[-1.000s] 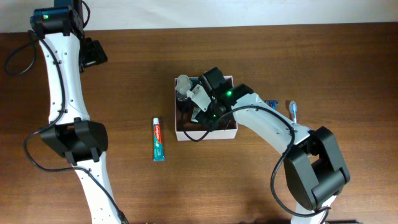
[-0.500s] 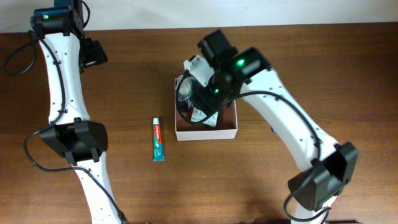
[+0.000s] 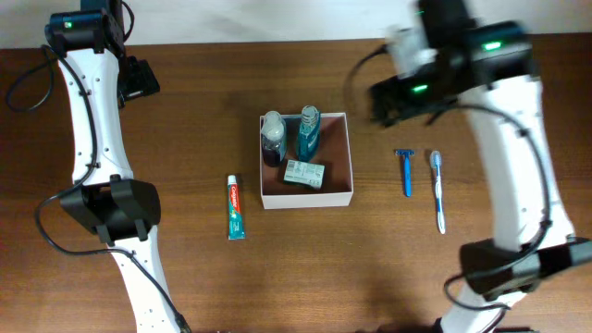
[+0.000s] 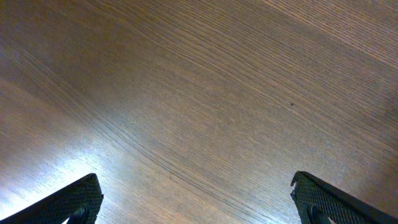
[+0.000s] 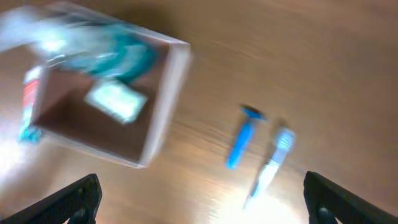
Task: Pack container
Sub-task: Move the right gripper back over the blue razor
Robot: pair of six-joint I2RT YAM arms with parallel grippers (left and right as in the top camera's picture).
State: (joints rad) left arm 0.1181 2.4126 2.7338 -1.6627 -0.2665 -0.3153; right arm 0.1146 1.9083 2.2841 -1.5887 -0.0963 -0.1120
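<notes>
Container (image 3: 305, 200) sits mid table (image 3: 194, 102); inside: dark bottle (image 3: 272, 141), teal bottle (image 3: 308, 134), soap box (image 3: 304, 173). Outside: toothpaste (image 3: 235, 207) to one side, razor (image 3: 405, 172) and toothbrush (image 3: 437, 190) to other. I judge step as fetching next item. Right hand (image 5: 211, 202) spread, empty, view blurred. Left hand (image 4: 202, 202) spread, empty, well apart. Next move calls for lowering right hand onto razor, fingers across handle.

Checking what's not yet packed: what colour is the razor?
Blue; the razor shows best in the overhead view.
</notes>
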